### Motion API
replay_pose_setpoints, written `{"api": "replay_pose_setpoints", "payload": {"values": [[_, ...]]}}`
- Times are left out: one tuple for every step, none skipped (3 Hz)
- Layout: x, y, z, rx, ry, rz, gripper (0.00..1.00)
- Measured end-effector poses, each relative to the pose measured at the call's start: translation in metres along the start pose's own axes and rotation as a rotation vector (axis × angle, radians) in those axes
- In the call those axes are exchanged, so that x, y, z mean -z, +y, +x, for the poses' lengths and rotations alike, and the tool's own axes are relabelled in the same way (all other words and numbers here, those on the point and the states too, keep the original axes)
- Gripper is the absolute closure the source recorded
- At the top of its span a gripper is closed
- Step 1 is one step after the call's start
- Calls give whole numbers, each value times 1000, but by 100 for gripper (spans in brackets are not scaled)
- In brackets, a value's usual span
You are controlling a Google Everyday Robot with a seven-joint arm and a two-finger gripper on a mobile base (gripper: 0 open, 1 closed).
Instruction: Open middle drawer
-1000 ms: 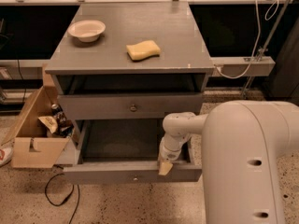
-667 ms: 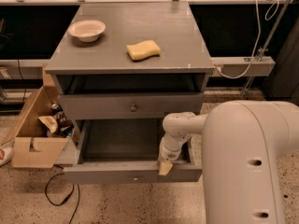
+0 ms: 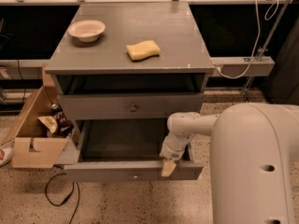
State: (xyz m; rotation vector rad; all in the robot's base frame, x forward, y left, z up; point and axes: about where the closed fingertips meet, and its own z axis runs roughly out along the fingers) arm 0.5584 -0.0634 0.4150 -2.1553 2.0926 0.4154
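The top drawer [image 3: 133, 107] is a grey front with a small round metal knob, sitting flush and closed under the cabinet top. Below it the middle drawer [image 3: 107, 171] is pulled out, with its inside showing. My gripper [image 3: 168, 167] hangs at the end of the white arm, down at the right part of the middle drawer's front rim. It is above and to the right of the middle drawer's knob and apart from it. A dark gap [image 3: 131, 83] shows above the top drawer.
A white bowl [image 3: 87, 30] and a yellow sponge [image 3: 143, 50] lie on the cabinet top [image 3: 187, 45]. An open cardboard box [image 3: 35, 141] with clutter stands at the cabinet's left. A black cable [image 3: 58, 197] lies on the floor. My white arm body [image 3: 254, 167] fills the lower right.
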Motion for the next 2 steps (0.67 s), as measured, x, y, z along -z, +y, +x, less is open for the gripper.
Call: {"api": "replay_pose_setpoints", "payload": {"values": [[39, 10, 6, 1, -10, 59, 0], [108, 18, 6, 21, -74, 185, 0]]}}
